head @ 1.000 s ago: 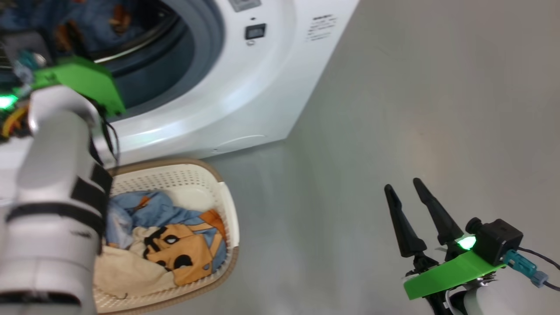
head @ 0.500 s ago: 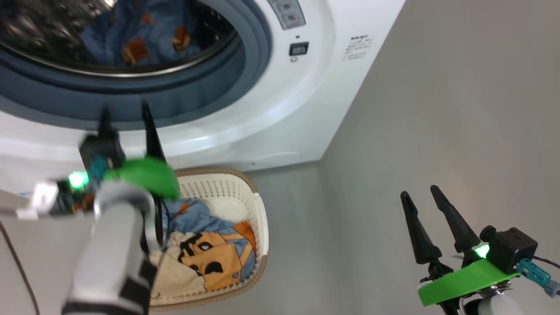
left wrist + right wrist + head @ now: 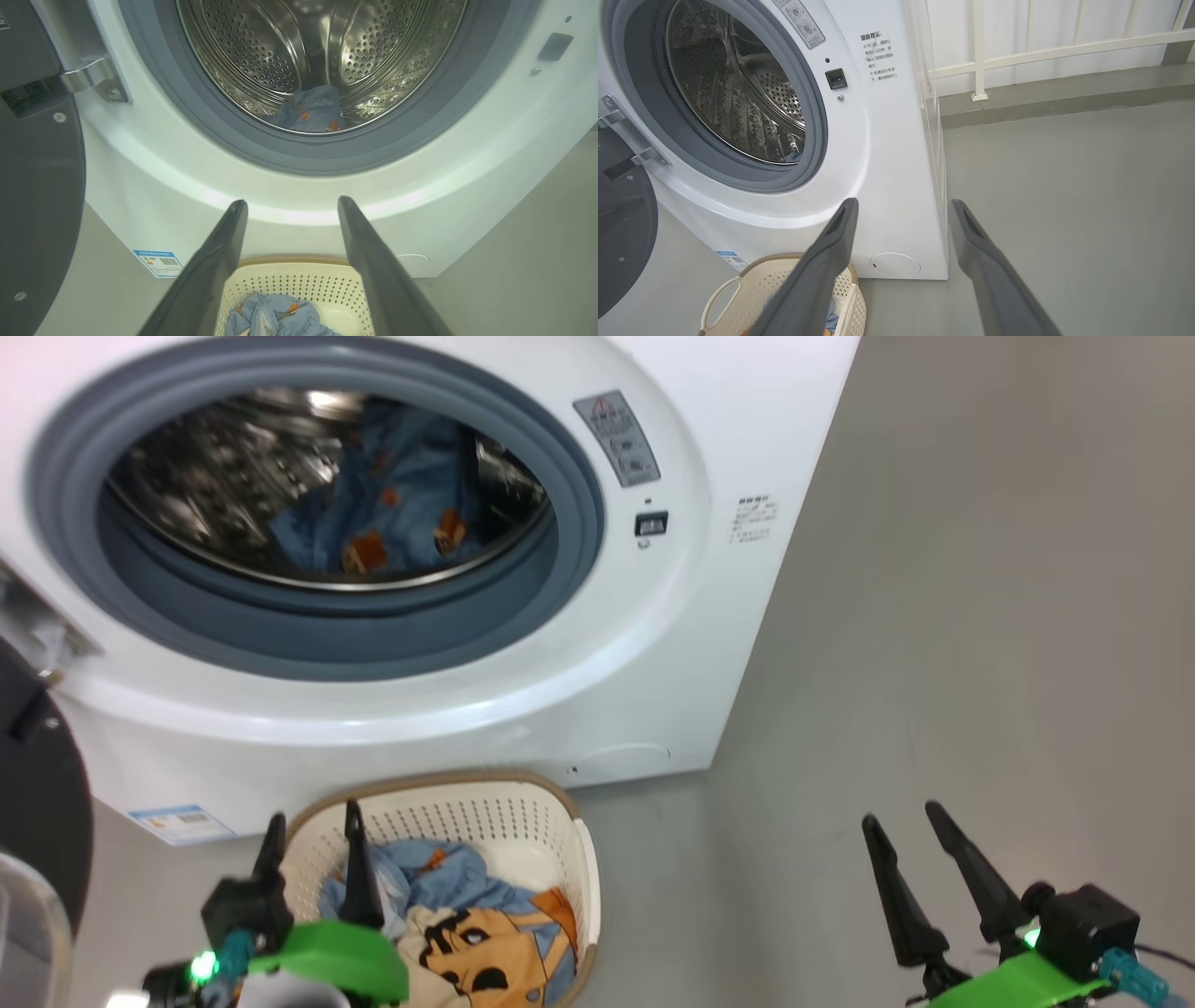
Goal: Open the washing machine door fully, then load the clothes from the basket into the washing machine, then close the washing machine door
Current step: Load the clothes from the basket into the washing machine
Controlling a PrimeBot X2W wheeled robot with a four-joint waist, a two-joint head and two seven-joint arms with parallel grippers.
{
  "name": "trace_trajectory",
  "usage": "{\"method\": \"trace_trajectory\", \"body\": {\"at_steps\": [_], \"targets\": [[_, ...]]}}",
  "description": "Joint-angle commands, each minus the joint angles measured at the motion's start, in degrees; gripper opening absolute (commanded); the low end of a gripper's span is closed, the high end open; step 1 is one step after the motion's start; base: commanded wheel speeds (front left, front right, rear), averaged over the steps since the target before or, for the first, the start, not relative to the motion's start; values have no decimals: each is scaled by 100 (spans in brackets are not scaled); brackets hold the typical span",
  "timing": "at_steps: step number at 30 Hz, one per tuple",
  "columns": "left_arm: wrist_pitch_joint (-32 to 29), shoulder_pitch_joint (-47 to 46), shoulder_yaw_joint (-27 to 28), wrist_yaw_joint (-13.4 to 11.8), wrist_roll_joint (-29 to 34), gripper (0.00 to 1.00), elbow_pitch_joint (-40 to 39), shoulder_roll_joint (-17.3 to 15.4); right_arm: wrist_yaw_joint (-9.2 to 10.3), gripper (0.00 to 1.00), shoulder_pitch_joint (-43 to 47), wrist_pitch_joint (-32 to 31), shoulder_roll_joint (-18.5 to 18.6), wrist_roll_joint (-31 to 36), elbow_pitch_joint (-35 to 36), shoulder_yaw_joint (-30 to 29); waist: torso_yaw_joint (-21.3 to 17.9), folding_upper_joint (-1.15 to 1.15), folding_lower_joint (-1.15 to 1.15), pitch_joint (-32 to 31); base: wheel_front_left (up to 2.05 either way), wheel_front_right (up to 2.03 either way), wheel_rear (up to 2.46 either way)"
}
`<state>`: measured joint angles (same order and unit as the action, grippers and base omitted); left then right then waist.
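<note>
1. The left gripper [image 3: 314, 817] had its two dark fingers spread wide apart, with nothing between them and nothing held. It hung over the left part of the basket [image 3: 523, 817], fingers pointing toward the washing machine [image 3: 653, 691].
2. The right gripper [image 3: 902, 813] was likewise spread wide and empty. It stood over bare grey floor [image 3: 980, 616], well apart from the basket and to the right of the machine.
3. One cream basket with perforated walls and a brown rim sat on the floor just in front of the machine's lower front.
4. The clothes [image 3: 485, 943] lay partly in the basket: a light blue piece and a cream-and-orange cloth with black markings. Whether more lay beneath could not be told.
5. One further light blue piece with orange print [image 3: 392, 513] lay at the bottom of the steel drum [image 3: 215, 476].
6. There was one white washing machine, its grey-blue seal [image 3: 308, 635] ringing the drum mouth. It carried one blue label sticker [image 3: 177, 821] low on the front.
7. The washing machine door [image 3: 37, 784], one black round door, stood swung open on the machine's left side.
8. In the right wrist view, a white railing [image 3: 1064, 46] ran behind the machine.
</note>
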<state>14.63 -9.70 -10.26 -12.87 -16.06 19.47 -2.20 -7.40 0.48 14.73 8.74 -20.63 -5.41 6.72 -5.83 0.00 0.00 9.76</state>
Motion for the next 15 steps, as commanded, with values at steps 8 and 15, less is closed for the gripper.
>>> {"method": "trace_trajectory", "body": {"at_steps": [8,15], "targets": [[37,850,328,49,178,100,-1082,-69,-9,100,287,27,113,160,135,108,125,0,0,-509,0,0,0],[37,1525,357,82,64,100,-1469,-68,-9,100,497,27,87,259,157,4,183,0,0,-814,0,0,0]]}}
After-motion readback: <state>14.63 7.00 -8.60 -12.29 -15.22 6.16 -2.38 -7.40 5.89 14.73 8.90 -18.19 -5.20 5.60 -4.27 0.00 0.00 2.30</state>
